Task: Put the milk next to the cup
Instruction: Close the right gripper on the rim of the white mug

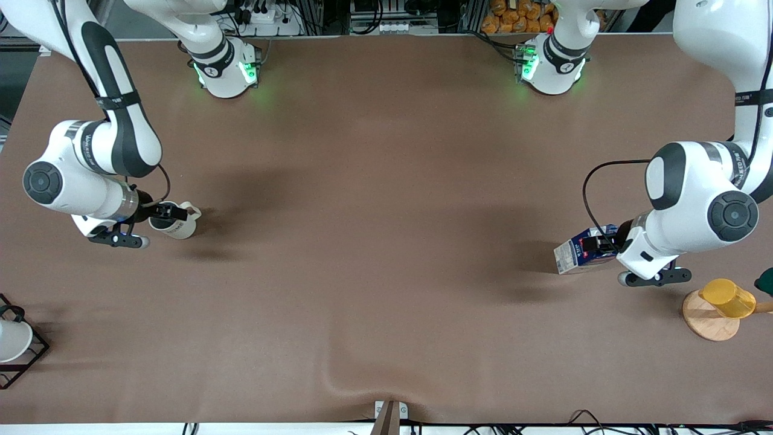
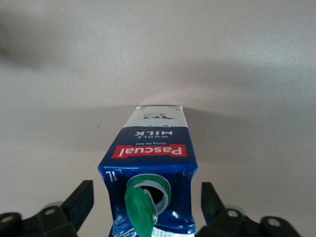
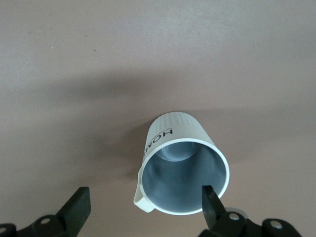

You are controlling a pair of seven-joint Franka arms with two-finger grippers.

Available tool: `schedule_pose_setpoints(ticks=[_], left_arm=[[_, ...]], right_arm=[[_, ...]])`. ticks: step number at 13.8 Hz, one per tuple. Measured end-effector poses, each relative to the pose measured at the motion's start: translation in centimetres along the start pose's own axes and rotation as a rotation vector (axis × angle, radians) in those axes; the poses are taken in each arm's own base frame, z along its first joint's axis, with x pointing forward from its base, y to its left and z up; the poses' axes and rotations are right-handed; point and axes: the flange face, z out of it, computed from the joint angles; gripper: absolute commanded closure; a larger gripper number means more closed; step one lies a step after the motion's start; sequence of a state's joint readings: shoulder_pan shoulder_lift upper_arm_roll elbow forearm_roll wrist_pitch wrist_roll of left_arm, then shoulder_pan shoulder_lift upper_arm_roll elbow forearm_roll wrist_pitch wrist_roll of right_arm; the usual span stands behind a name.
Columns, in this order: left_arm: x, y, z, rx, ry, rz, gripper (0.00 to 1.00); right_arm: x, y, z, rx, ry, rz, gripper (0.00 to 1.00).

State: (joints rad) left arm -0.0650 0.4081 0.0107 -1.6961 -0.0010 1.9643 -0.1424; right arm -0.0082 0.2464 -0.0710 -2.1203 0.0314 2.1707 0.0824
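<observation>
Left gripper (image 2: 147,210) sits spread wide around the milk (image 2: 150,163), not squeezing it. Right gripper (image 3: 143,207) is released too, one finger above the cup (image 3: 182,170).

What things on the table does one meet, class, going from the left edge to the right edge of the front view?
White cup in a black wire rack → cream-beige mug → dark-blue milk carton → yellow cup on a round wooden disc.

A big brown table (image 1: 386,290) fills the room, and its cover has a small bump near the front edge. Soft dark shadows lie on it. Past its top edge sit white power strips (image 1: 266,18) and black cables (image 1: 338,15).
</observation>
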Motion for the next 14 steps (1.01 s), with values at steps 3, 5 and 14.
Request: schedule_pose_setpoints(ticks=[3, 5, 14], left_arm=[[0.0, 0.0, 0.1, 0.0, -0.001, 0.0, 0.15], [0.0, 0.0, 0.1, 0.0, -0.002, -0.003, 0.18], [-0.1, 0.3, 0.3, 0.001, -0.006, -0.012, 0.32]], right_arm=[[0.7, -0.3, 2.0, -0.003, 0.01, 0.027, 0.34], [1.1, -0.5, 3.7, -0.006, 0.009, 0.024, 0.77], [2.1, -2.2, 3.2, -0.012, 0.002, -0.001, 1.0]])
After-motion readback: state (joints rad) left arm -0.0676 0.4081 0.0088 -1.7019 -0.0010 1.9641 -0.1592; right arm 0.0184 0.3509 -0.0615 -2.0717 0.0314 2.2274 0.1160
